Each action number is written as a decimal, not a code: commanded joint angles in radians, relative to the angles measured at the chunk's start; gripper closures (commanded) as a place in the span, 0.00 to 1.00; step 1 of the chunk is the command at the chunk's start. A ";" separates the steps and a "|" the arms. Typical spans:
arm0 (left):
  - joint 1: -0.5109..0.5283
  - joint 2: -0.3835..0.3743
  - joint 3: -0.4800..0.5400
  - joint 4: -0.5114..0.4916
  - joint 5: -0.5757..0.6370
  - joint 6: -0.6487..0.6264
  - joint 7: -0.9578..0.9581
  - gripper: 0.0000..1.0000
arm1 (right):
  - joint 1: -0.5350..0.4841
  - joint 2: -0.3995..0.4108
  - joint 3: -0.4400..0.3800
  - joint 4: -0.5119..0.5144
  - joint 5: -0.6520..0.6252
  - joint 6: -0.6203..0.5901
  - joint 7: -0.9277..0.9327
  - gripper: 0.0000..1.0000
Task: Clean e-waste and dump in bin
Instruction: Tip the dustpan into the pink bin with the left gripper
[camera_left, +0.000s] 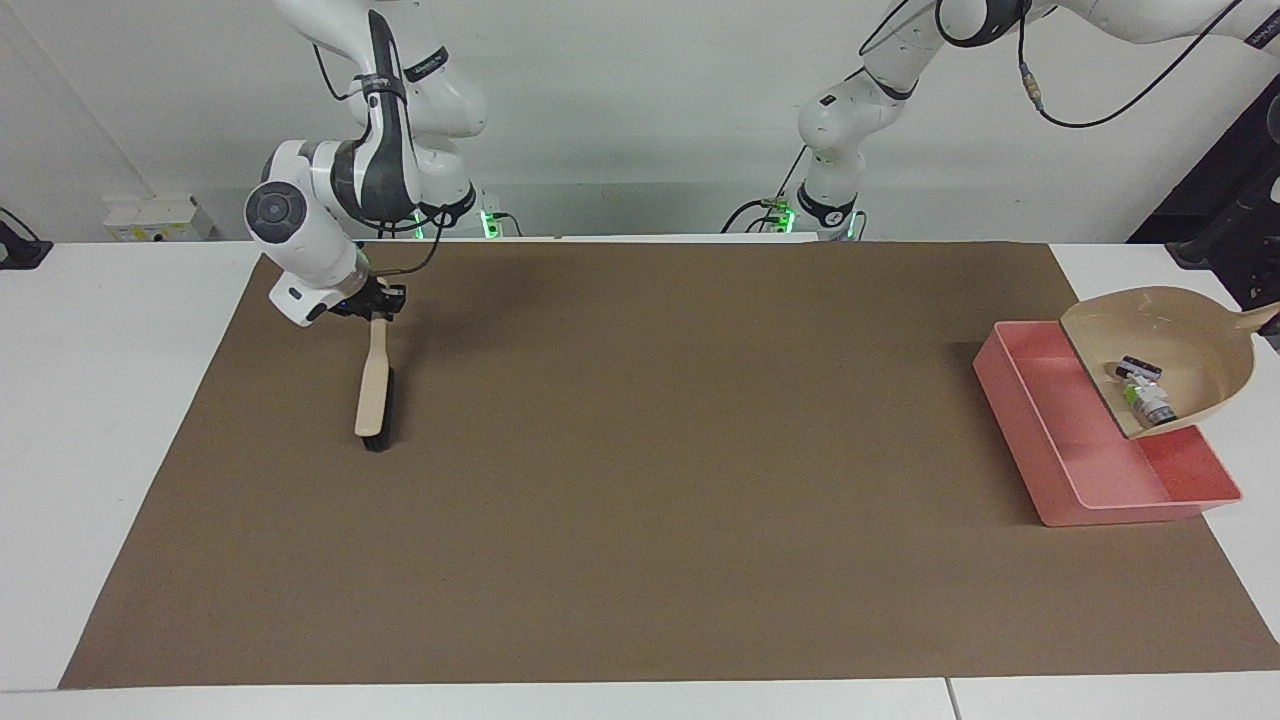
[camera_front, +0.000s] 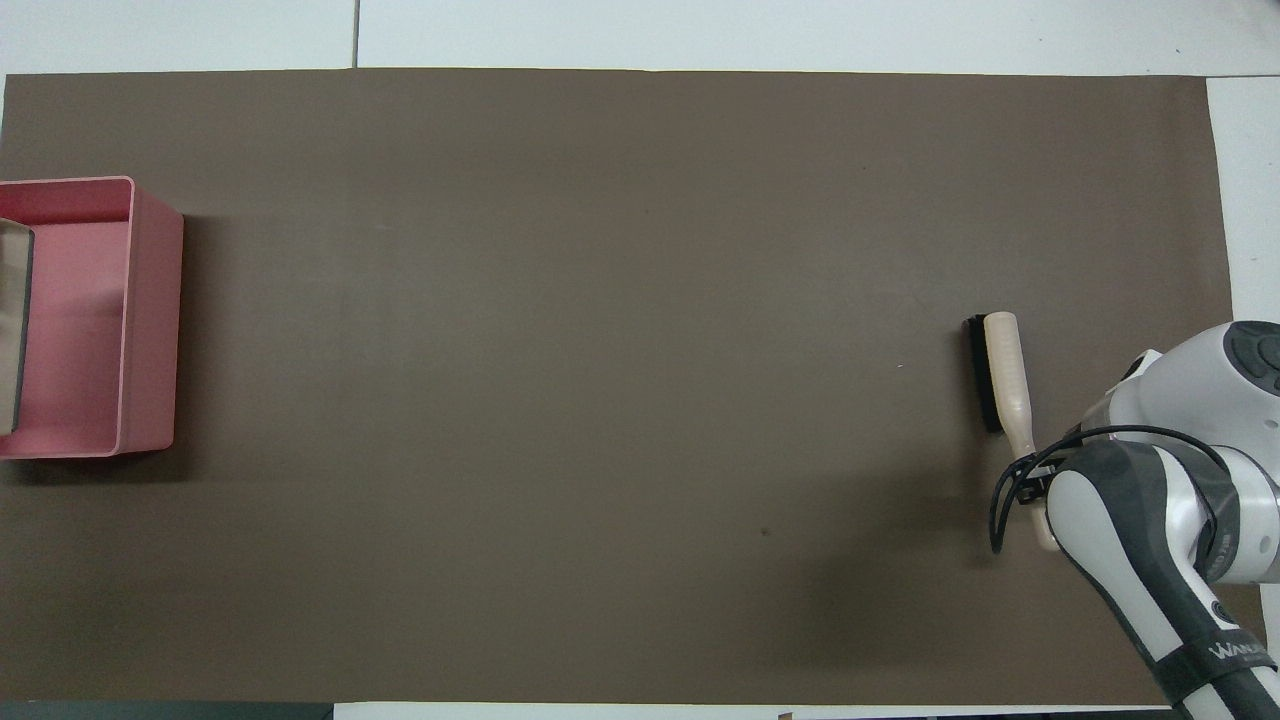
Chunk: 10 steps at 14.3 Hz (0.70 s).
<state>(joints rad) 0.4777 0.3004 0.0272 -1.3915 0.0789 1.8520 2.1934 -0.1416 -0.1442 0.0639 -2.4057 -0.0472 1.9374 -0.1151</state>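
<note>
The beige dustpan (camera_left: 1195, 345) hangs tilted in the air over the pink bin (camera_left: 1075, 440), above the bin's side toward the left arm's end of the table. The e-waste (camera_left: 1143, 388) lies in the pan: a small black block and a white piece with a green tip. My left gripper (camera_left: 1270, 305) is at the picture's edge, shut on the pan's handle. In the overhead view only a sliver of the dustpan (camera_front: 12, 330) shows over the bin (camera_front: 100, 320). My right gripper (camera_left: 377, 303) is shut on the handle of a brush (camera_left: 373, 395).
A brown mat (camera_left: 650, 480) covers most of the white table. The brush (camera_front: 1000, 375) is held above the mat with its black bristles facing sideways, near the right arm's end. The right arm's body (camera_front: 1150, 540) covers its gripper in the overhead view.
</note>
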 joint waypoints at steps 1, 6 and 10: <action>-0.036 0.014 0.003 0.025 0.094 0.027 -0.017 1.00 | -0.021 -0.014 0.011 -0.015 -0.017 0.017 -0.014 0.19; -0.076 -0.004 0.003 0.026 0.244 0.013 -0.128 1.00 | -0.021 0.008 0.013 0.066 -0.016 -0.020 -0.017 0.01; -0.110 -0.044 0.003 0.028 0.305 -0.029 -0.146 1.00 | -0.019 0.008 0.013 0.221 -0.011 -0.113 -0.011 0.01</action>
<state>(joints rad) 0.3828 0.2880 0.0247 -1.3721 0.3537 1.8633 2.0653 -0.1418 -0.1453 0.0640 -2.2639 -0.0477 1.8766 -0.1151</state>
